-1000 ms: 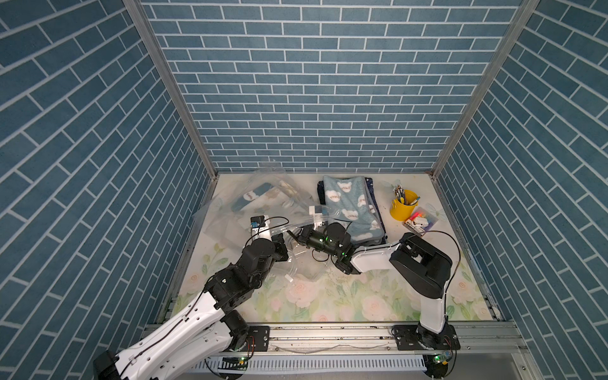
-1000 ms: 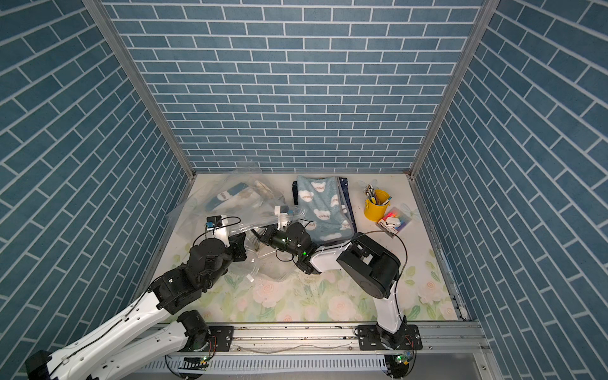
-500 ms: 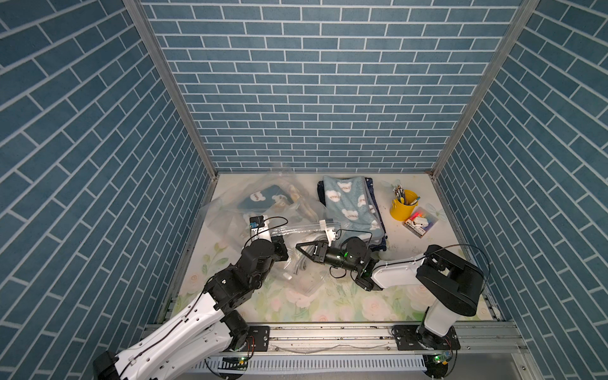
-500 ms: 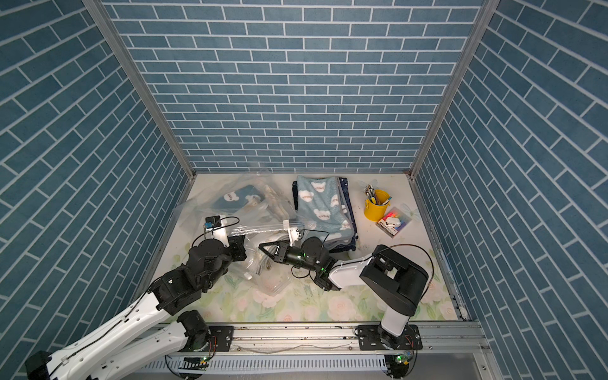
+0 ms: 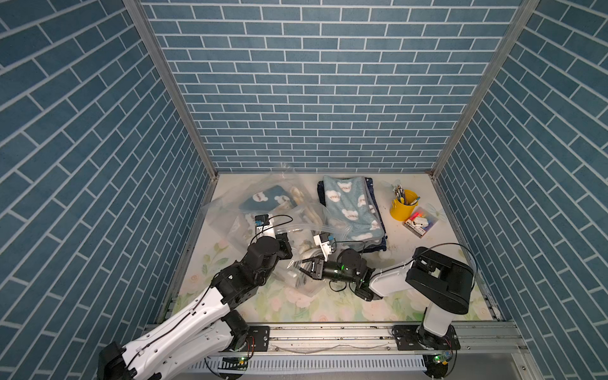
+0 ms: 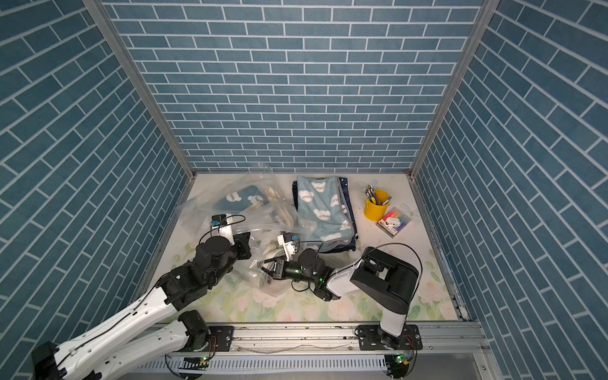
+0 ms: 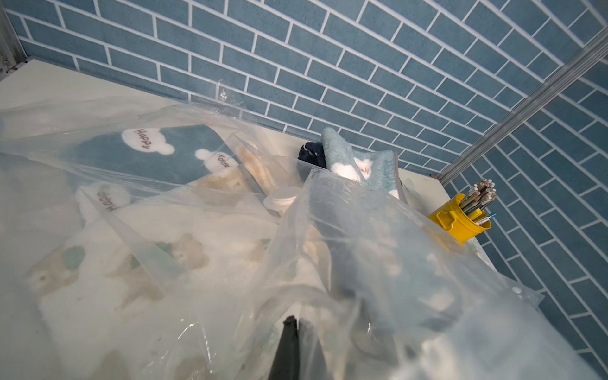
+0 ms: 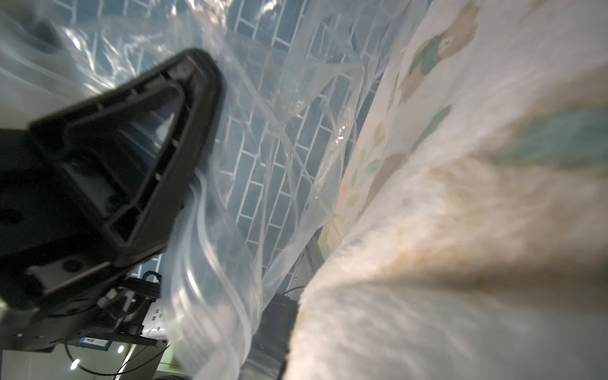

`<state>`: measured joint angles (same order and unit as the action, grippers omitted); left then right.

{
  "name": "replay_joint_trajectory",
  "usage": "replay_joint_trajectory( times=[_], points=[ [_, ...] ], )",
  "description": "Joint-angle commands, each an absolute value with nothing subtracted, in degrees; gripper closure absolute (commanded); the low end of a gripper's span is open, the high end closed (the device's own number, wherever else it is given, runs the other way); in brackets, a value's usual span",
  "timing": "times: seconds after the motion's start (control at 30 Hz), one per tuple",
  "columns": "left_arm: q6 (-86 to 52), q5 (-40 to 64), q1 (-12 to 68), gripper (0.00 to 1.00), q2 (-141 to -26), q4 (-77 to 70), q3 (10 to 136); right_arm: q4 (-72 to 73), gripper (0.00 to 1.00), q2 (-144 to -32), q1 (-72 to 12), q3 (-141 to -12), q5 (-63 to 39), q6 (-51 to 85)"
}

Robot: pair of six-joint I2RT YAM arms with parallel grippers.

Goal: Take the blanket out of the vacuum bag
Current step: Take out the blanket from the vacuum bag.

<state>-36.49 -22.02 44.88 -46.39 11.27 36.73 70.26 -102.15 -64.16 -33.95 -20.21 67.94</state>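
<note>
The clear crinkly vacuum bag (image 5: 230, 223) (image 6: 194, 210) lies bunched at the table's left middle, and its white valve cap (image 7: 283, 199) shows in the left wrist view. A cream blanket (image 7: 158, 263) (image 8: 460, 230) with bear prints sits inside it. My left gripper (image 5: 289, 253) (image 6: 246, 251) (image 7: 293, 324) is shut on a fold of the bag's plastic. My right gripper (image 5: 301, 265) (image 6: 263, 263) reaches in from the right, shut on the blanket's fluffy edge. There one dark finger (image 8: 278, 325) shows beside the pile, and the other is hidden.
In the same clear bag, a dark-blue cloud blanket (image 5: 263, 197) lies at the back left. A stack of folded light-blue blankets (image 5: 352, 207) lies at the back middle. A yellow cup of pencils (image 5: 403, 205) and a marker box (image 5: 421, 225) stand back right. Walls enclose three sides.
My right gripper has drawn back toward the table's front and its elbow has swung right. The bag's plastic has bunched up and shifted. The left arm has barely moved.
</note>
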Motion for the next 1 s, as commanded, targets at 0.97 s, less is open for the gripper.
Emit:
replay_joint_trajectory(
  times=[0.97],
  points=[
    [-39.83, -29.49, 44.71, 1.0, -52.22, 7.04, 34.66, 51.06, 1.0, -66.13, -65.5, -33.52, -20.22, 51.75]
  ],
)
